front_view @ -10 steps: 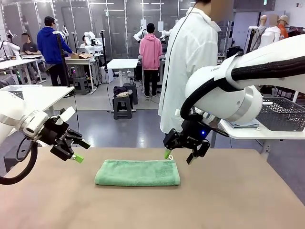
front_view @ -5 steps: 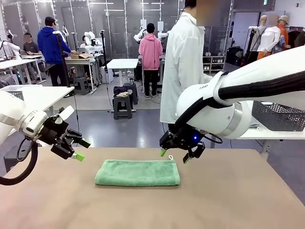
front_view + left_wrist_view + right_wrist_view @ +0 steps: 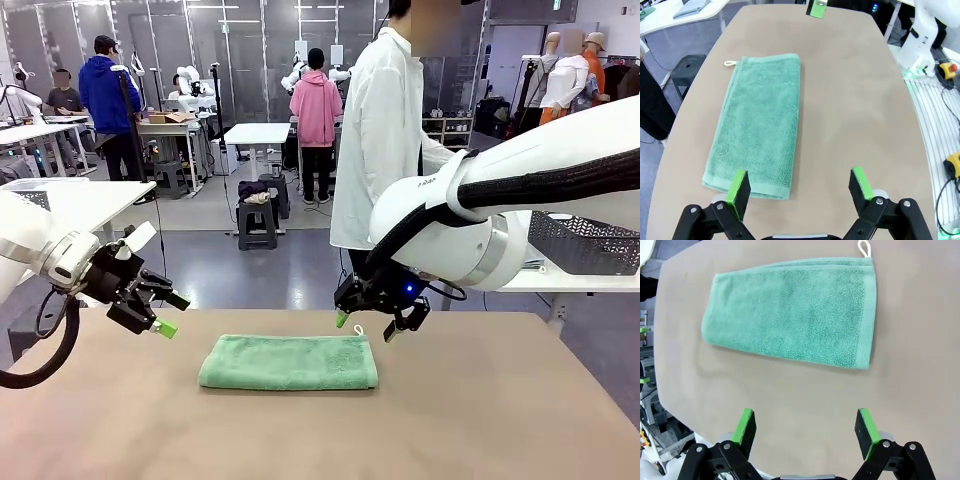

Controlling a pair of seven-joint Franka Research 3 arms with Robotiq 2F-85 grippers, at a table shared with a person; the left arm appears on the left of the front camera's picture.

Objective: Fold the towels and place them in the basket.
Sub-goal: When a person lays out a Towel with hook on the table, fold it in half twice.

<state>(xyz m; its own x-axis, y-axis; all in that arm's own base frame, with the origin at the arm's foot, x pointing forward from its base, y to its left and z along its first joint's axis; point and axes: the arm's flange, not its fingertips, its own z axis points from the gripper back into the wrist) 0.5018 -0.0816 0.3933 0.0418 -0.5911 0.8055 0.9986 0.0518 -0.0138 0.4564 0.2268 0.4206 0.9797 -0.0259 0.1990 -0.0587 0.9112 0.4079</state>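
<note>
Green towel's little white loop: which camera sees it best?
The right wrist view: the white loop on the mint green towel looks biggest and clearest there. The left wrist view shows it whole but smaller. In the front view it's just a tiny speck at the towel's far corner.

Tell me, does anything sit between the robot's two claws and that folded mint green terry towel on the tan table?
Nothing visible does. The mint green terry towel lies folded on the tan table. The open left gripper hovers off its left end, the open right gripper above its far corner by the loop.
</note>
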